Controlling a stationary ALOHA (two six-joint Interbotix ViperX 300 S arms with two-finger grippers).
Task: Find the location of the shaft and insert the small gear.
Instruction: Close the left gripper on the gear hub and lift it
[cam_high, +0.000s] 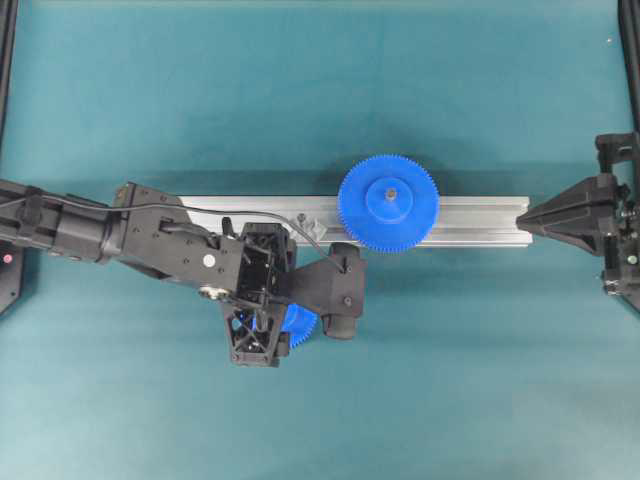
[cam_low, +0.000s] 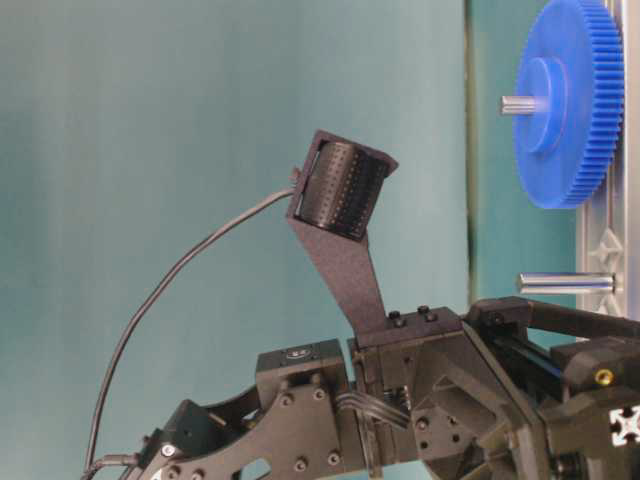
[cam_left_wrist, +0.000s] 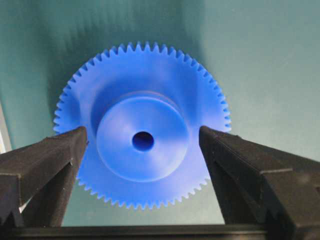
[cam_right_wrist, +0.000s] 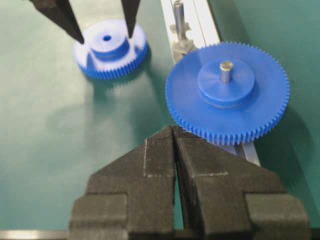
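The small gear (cam_left_wrist: 142, 90), blue with a raised hub and centre hole, lies flat on the green mat just in front of the rail. My left gripper (cam_left_wrist: 142, 136) hangs over it, open, one finger on each side of the hub and neither touching it. From the right wrist view its tips flank the small gear (cam_right_wrist: 110, 47). The shaft (cam_right_wrist: 179, 22), a thin silver pin on a metal base, stands bare on the rail, shown also as the shaft (cam_high: 303, 217) and the shaft (cam_low: 565, 283). My right gripper (cam_right_wrist: 174, 131) is shut and empty at the rail's right end.
A wider blue gear (cam_high: 388, 203) sits on its own pin on the aluminium rail (cam_high: 480, 220), to the right of the shaft. The left arm's wrist and camera mount (cam_high: 250, 285) cover most of the small gear from overhead. Black frame posts stand at the far left and right edges.
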